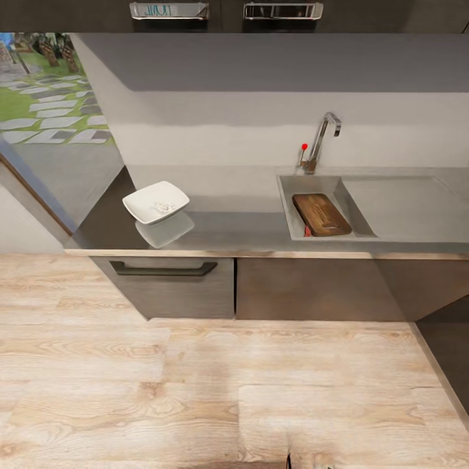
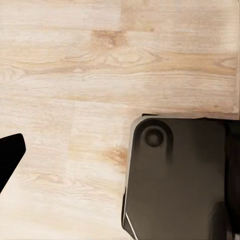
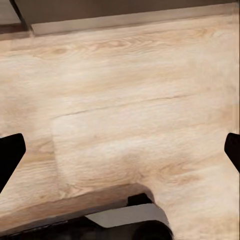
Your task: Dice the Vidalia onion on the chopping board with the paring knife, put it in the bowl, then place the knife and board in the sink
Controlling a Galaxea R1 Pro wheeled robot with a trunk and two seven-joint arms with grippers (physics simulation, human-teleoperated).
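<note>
The white square bowl [image 1: 156, 201] stands on the dark countertop [image 1: 221, 228] at the left, with faint pale bits inside. The brown chopping board [image 1: 321, 214] lies inside the sink [image 1: 286, 195] basin. A small reddish-brown tip [image 1: 307, 230] pokes out at the board's near left corner; it looks like the paring knife's handle, the rest hidden. The Vidalia onion is diced, the pale bits in the bowl. My right gripper [image 3: 120, 152] hangs open over the wood floor. My left gripper [image 2: 120, 155] is also over the floor, one black fingertip [image 2: 10, 155] showing far out at the edge.
The curved faucet [image 1: 324, 138] with a red dot rises behind the basin, and the steel drainboard [image 1: 407, 205] lies to its right. A drawer with a dark handle [image 1: 163, 268] sits under the bowl. My dark base [image 2: 180, 180] is below the left gripper. Pale wood floor [image 1: 215, 384] lies between me and the cabinets.
</note>
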